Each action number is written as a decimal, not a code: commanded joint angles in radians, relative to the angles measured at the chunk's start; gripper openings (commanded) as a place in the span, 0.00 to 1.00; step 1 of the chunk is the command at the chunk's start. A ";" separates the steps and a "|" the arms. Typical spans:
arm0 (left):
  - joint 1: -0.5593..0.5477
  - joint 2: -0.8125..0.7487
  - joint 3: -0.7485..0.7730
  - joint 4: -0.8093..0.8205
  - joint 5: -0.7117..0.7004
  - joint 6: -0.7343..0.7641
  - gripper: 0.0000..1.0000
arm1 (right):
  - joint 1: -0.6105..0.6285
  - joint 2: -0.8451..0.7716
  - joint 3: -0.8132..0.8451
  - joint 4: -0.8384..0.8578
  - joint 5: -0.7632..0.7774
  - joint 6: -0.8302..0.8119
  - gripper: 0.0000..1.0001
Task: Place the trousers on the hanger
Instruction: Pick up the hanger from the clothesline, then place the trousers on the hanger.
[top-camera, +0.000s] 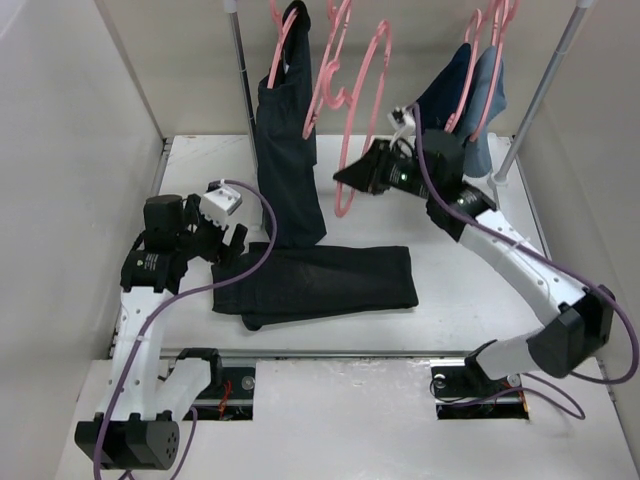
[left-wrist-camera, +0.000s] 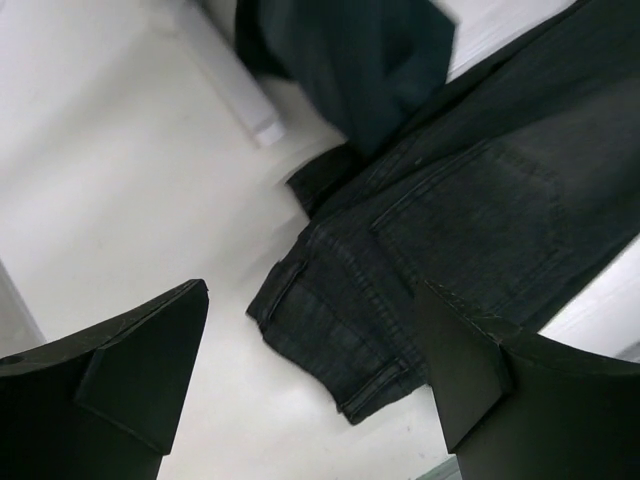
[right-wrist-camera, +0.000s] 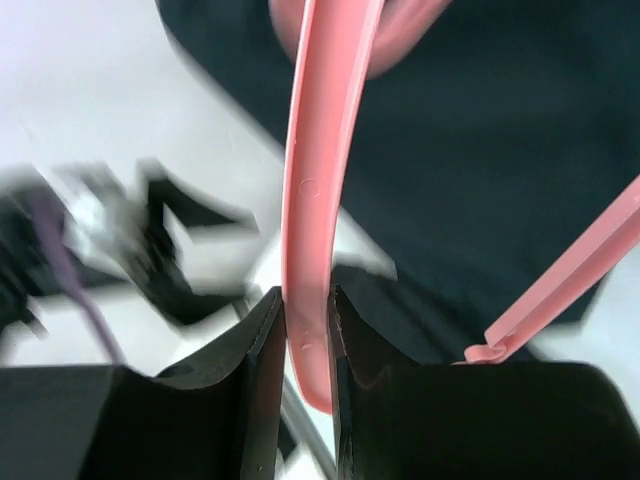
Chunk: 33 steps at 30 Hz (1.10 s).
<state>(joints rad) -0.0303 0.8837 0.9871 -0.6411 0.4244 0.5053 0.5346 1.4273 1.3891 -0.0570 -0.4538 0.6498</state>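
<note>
Worktop (top-camera: 480, 300), smooth and white, carries the trousers (top-camera: 330, 280), matte black stitched cloth folded into a flat band near its middle. The right gripper (right-wrist-camera: 305, 335) has its jaws clenched on the thin, rounded pink plastic hanger (right-wrist-camera: 312, 180). The left gripper (left-wrist-camera: 312, 295) hovers over the waistband, jaws released.

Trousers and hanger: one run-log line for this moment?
right fingers: shut on thin pink plastic hanger | left fingers: open, near black fabric trousers | trousers: lying on white table, not hung

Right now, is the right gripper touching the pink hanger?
Touching. The right wrist view shows the right gripper closed on the hanger, both fingers pressed against its pink bar with no gap.
</note>
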 joint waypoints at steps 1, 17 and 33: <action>-0.005 0.020 0.114 -0.003 0.176 0.001 0.81 | 0.070 -0.097 -0.126 -0.041 0.016 -0.139 0.00; -0.163 0.176 0.164 0.152 0.522 -0.352 0.99 | 0.286 -0.377 -0.831 0.120 0.208 -0.016 0.00; -0.257 0.359 0.016 0.265 0.283 -0.537 1.00 | 0.349 -0.148 -0.771 0.203 0.107 -0.016 0.00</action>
<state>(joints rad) -0.2863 1.2503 1.0153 -0.4259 0.7479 0.0086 0.8669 1.2530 0.5625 0.0521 -0.3065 0.6338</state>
